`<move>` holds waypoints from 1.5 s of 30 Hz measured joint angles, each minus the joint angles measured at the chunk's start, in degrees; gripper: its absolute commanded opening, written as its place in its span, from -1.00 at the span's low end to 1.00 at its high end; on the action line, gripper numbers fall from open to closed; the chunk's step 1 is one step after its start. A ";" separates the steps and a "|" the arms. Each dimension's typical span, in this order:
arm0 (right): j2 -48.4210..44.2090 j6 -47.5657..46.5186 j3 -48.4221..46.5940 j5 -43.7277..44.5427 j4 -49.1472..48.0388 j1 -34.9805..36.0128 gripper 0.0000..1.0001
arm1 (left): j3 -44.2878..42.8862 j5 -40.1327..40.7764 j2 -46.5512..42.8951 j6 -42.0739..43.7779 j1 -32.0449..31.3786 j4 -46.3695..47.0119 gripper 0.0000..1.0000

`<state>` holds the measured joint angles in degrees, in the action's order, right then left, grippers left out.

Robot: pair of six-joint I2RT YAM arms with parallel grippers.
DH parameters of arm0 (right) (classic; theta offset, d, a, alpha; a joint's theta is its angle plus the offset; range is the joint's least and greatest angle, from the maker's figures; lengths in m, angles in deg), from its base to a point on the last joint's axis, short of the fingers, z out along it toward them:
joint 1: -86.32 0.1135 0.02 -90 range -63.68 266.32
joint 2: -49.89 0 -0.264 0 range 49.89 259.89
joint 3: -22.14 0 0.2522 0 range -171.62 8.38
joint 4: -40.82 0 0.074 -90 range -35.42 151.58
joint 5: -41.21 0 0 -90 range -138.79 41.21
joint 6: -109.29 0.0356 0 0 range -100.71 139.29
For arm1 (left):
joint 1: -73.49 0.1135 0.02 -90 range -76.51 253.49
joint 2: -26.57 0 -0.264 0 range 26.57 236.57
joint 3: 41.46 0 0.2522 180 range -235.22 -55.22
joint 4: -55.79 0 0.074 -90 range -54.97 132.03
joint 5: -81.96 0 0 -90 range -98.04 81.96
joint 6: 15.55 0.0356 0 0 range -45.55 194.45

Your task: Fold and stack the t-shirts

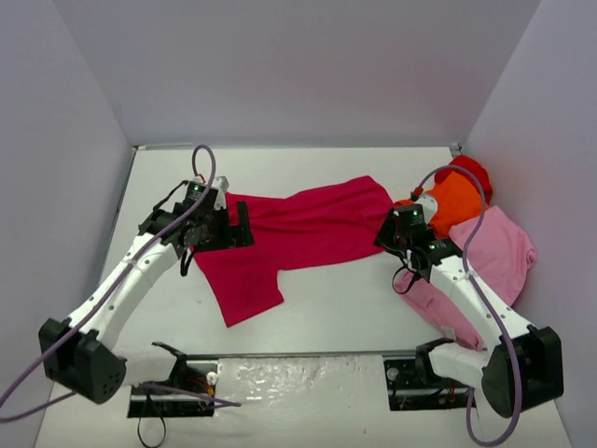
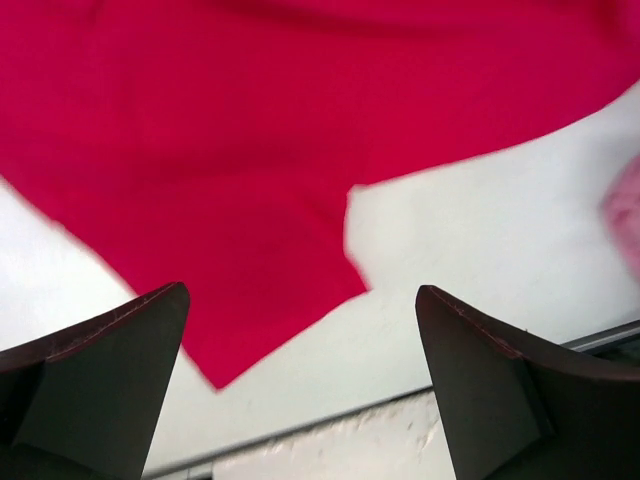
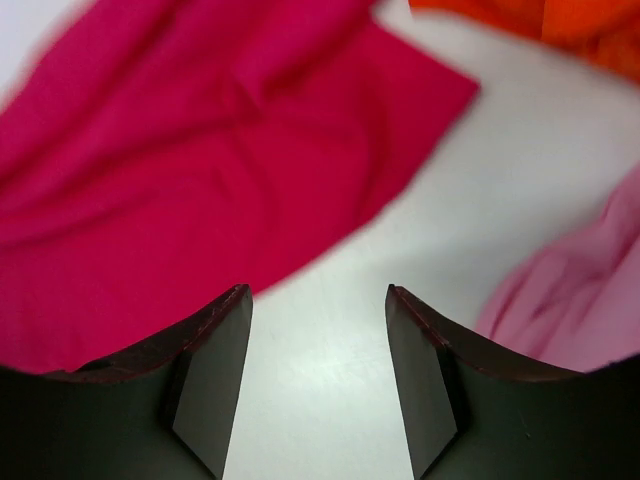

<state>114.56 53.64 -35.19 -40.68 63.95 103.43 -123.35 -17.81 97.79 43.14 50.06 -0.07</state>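
Overhead view: we look down from high behind onto the whole table (image 1: 326, 308). Wrist views: low, close, aimed past their own fingers (image 2: 100, 390). Crimson shirt (image 1: 298, 229) appears in all three.

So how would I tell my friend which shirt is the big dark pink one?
Look at the white table, right in its middle. The crimson t-shirt lies there spread out, one flap reaching toward the near edge. The light pink shirt, orange shirt and red shirt are bunched together at the right side; only this one is spread out.
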 measured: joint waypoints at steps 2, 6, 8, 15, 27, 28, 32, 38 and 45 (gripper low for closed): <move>-0.19 0.41 1.75 -0.07 2.86 0.62 0.06 | 2.15 3.21 1.71 -1.25 -2.70 -4.80 0.91; -0.92 0.88 2.52 0.70 5.40 1.05 0.06 | 3.05 9.73 5.21 -3.67 -8.84 -11.33 0.89; -0.54 1.03 2.34 1.40 5.46 1.05 0.07 | 3.05 12.68 6.43 -5.48 -11.21 -13.51 0.89; 7.22 1.74 0.97 4.78 4.03 0.98 0.09 | 4.07 16.26 9.68 -10.70 -16.58 -14.29 0.89; 14.21 4.35 0.91 -0.48 -4.27 0.96 0.08 | 8.48 16.08 19.75 -10.21 -19.66 -10.73 0.89; 14.21 4.50 0.92 -0.88 -4.69 0.94 0.08 | 7.95 15.69 21.32 -8.86 -19.79 -10.40 0.89; 14.21 4.83 1.12 -2.61 -5.92 0.56 0.09 | 5.06 13.72 26.36 -2.83 -20.80 -8.54 0.88; 13.65 5.00 2.59 -4.06 -6.18 -0.08 0.09 | 5.23 6.66 26.38 3.16 -21.98 -5.30 0.86; 13.44 5.11 2.79 -4.55 -6.23 -0.26 0.08 | 9.49 1.44 26.18 3.85 -21.99 -3.89 0.64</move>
<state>128.00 58.75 -32.39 -45.23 57.72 103.16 -113.86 -16.38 123.97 46.99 28.07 -3.96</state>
